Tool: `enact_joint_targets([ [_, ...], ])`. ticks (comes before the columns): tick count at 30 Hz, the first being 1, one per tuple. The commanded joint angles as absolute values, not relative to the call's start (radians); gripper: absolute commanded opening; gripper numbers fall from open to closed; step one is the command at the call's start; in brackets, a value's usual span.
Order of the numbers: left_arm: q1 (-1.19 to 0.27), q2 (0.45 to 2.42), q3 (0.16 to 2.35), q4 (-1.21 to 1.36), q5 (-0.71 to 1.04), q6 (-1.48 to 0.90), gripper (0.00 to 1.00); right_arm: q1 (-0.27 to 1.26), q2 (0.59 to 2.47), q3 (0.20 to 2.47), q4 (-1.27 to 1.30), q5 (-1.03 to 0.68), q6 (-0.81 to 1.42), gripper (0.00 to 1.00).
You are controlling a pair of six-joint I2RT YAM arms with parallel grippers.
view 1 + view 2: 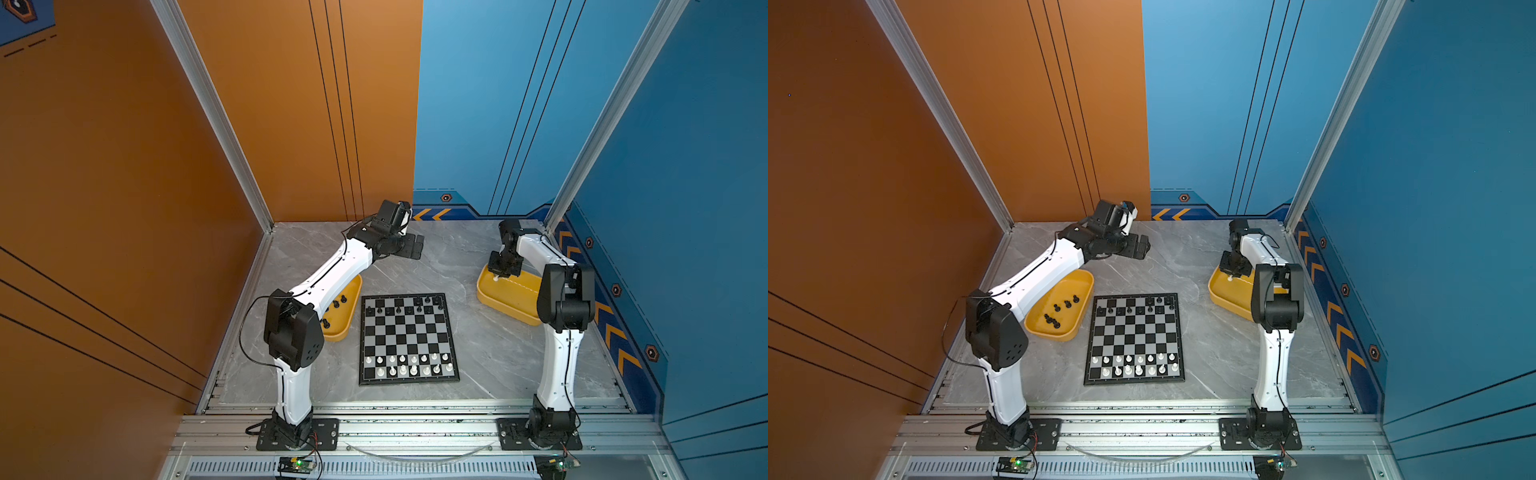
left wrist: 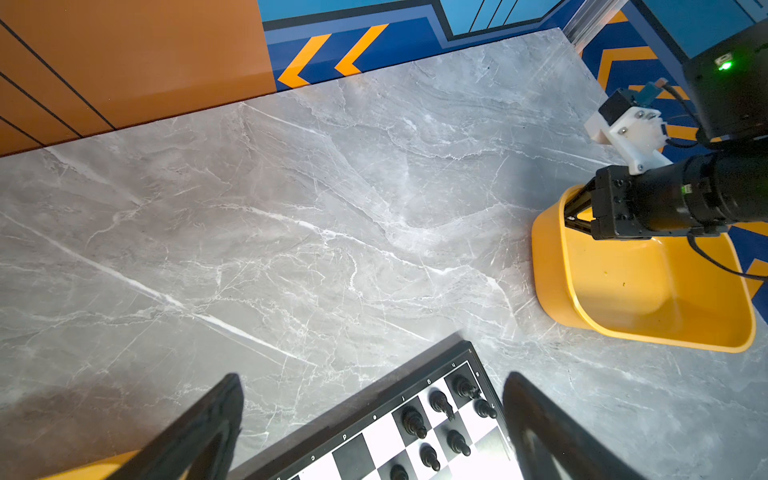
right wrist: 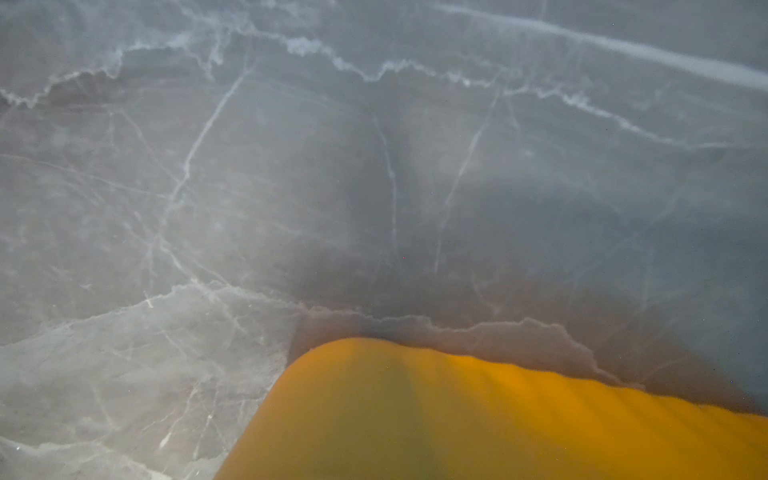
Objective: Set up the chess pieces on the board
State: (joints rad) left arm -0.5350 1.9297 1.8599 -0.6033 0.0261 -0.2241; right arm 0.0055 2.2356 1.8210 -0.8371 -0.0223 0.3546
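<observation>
The board (image 1: pixel 409 338) (image 1: pixel 1133 338) lies mid-table. White chess pieces (image 1: pixel 403 365) (image 1: pixel 1133 365) fill its two near rows, and black chess pieces (image 1: pixel 399 308) (image 1: pixel 1150 308) (image 2: pixel 415 422) stand on its far rows. More black pieces (image 1: pixel 336 305) (image 1: pixel 1067 305) lie in the left yellow tray (image 1: pixel 347 328) (image 1: pixel 1075 328). My left gripper (image 1: pixel 415 246) (image 1: pixel 1142 246) (image 2: pixel 374 432) hangs open and empty, high above the board's far edge. My right gripper (image 1: pixel 496 275) (image 1: pixel 1231 276) (image 2: pixel 572 217) reaches down into the right yellow tray (image 1: pixel 507 309) (image 1: pixel 1225 299) (image 2: pixel 648 332) (image 3: pixel 498 415). It is shut on a small white piece (image 1: pixel 495 279) (image 1: pixel 1230 279).
Grey marble tabletop (image 1: pixel 478 340) (image 2: pixel 291 208) lies around the board. An orange wall stands at the left and blue walls at the back and right. The right arm's elbow (image 1: pixel 565 299) rises over the right tray's near end. Aluminium rails run along the front edge.
</observation>
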Motion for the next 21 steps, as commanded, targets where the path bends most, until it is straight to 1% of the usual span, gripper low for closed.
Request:
enact_joint_targets([
  [1,-0.522,1.903,1.852,-0.627,0.004,-0.211,0.98,0.0,2.241,1.849,-0.88,0.0,0.344,0.07],
  [6,-0.518,1.862,1.804,-0.627,-0.007,-0.213,0.98,0.01,2.197,1.841,-0.912,0.009,0.339,0.07],
  [13,-0.5,1.73,1.646,-0.624,-0.036,-0.227,0.98,0.066,2.082,1.803,-0.946,0.028,0.339,0.07],
  [18,-0.472,1.607,1.498,-0.606,-0.053,-0.247,0.98,0.159,1.962,1.719,-0.968,0.039,0.351,0.07],
  [21,-0.432,1.52,1.39,-0.587,-0.042,-0.283,0.98,0.245,1.888,1.668,-0.987,0.05,0.371,0.07],
])
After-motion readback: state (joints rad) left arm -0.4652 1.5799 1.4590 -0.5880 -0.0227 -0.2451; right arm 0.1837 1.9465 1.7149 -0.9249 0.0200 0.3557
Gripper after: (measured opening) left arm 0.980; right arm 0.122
